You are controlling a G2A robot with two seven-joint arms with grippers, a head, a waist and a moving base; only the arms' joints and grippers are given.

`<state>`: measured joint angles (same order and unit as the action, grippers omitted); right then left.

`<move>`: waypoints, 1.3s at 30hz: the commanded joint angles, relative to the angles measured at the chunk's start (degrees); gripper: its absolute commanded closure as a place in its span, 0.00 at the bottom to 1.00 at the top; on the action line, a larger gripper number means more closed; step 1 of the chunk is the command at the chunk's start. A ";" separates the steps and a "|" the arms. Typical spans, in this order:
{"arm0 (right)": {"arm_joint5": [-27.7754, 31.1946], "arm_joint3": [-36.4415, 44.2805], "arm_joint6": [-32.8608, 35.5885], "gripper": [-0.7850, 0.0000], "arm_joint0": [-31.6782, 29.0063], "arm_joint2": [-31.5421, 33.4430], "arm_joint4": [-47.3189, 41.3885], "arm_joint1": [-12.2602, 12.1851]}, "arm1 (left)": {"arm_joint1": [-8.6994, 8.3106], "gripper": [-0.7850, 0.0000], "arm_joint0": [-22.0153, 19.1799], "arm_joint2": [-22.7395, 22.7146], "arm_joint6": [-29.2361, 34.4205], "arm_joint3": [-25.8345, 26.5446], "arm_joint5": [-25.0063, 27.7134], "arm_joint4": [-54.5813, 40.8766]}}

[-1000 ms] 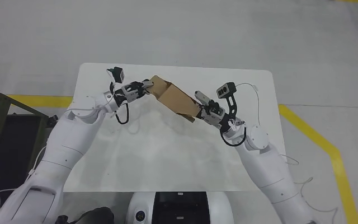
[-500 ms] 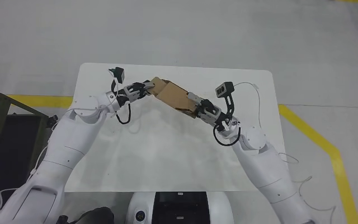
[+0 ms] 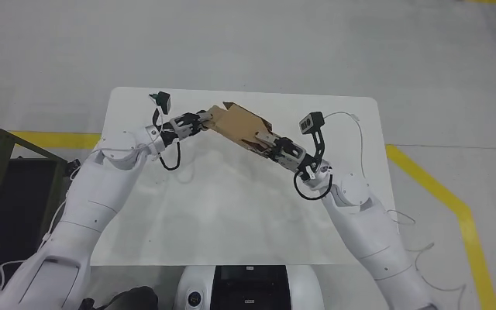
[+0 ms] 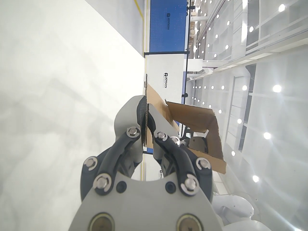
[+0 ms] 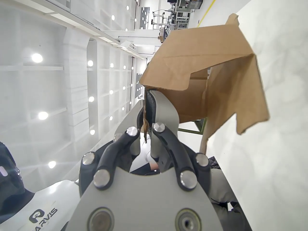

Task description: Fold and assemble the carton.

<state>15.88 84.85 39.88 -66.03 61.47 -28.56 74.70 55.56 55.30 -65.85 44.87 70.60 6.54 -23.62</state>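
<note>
Your left gripper [image 4: 145,118] has its fingers [image 4: 124,123] pinched shut on a thin edge of the carton [image 4: 192,121]. The cardboard runs edge-on between the dark pads. Beyond that grip, the brown panels spread apart into a partly opened sleeve, with daylight showing through its middle.

Your right gripper [image 5: 146,111] is likewise clamped on the carton [image 5: 211,73], its fingers [image 5: 166,111] closed over a panel edge just under a folded-over flap. From there the cardboard fans out in angled walls, and one loose flap hangs toward the white table [image 5: 276,78]. You cannot tell whether that flap touches the surface.

From above, the carton [image 3: 240,128] is held between the two arms over the far middle of the table [image 3: 232,225]. It slants from the left gripper [image 3: 203,118] at its far end to the right gripper [image 3: 267,144] at its nearer end. Both arms reach inward from opposite sides. A thin white cable [image 3: 353,128] loops across the table's far right corner, and a yellow line [image 3: 434,182] marks the grey floor beyond the table edge.
</note>
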 commanded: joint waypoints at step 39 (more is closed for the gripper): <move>-9.10 -10.72 33.05 1.00 8.87 5.21 -4.75 -2.76 | -2.55 0.00 4.35 -12.67 24.49 5.97 6.09 -11.16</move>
<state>6.78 74.10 72.94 -57.13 66.66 -33.31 71.94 53.00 59.65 -78.52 69.37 76.57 12.64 -34.78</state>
